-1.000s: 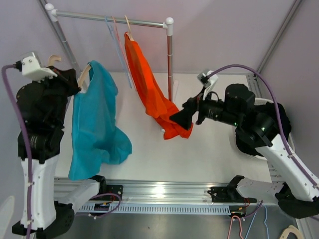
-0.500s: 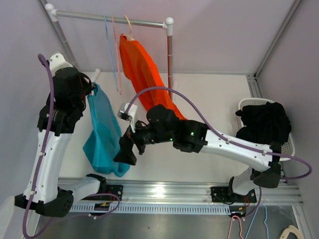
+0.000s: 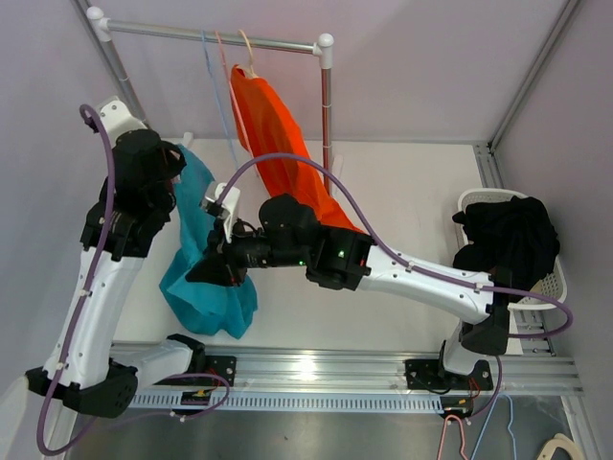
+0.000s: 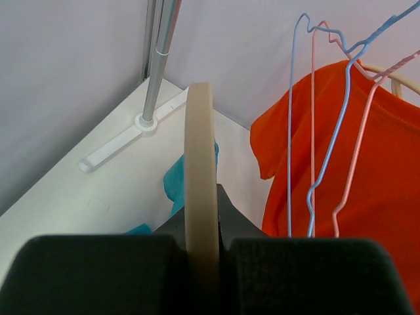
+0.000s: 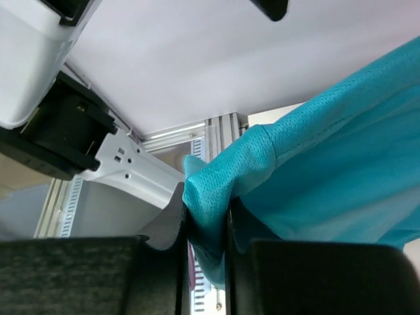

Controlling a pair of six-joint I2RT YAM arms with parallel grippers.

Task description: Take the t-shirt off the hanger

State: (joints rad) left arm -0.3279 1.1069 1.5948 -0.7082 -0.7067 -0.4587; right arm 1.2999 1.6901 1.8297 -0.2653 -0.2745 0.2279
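Observation:
A teal t-shirt (image 3: 209, 287) hangs from a cream hanger (image 4: 200, 151) at the left of the table. My left gripper (image 3: 170, 161) is shut on that hanger, whose bar runs up between the jaws (image 4: 202, 230). Only a bit of the teal t-shirt (image 4: 176, 180) shows behind the hanger in the left wrist view. My right gripper (image 3: 213, 266) reaches across from the right and is shut on a bunched fold of the teal t-shirt (image 5: 341, 164). The cloth is pinched between the jaws of the right gripper (image 5: 205, 223).
An orange t-shirt (image 3: 278, 158) hangs on the metal rack (image 3: 215, 36) at the back, beside bare blue and pink wire hangers (image 4: 315, 131). A white basket (image 3: 551, 287) with black clothes stands at the right. The rack's upright post (image 3: 327, 125) stands mid-table.
The right arm swung from the right side across to the teal t-shirt, and its jaws closed on a fold. The left arm lowered the hanger and t-shirt toward the table.

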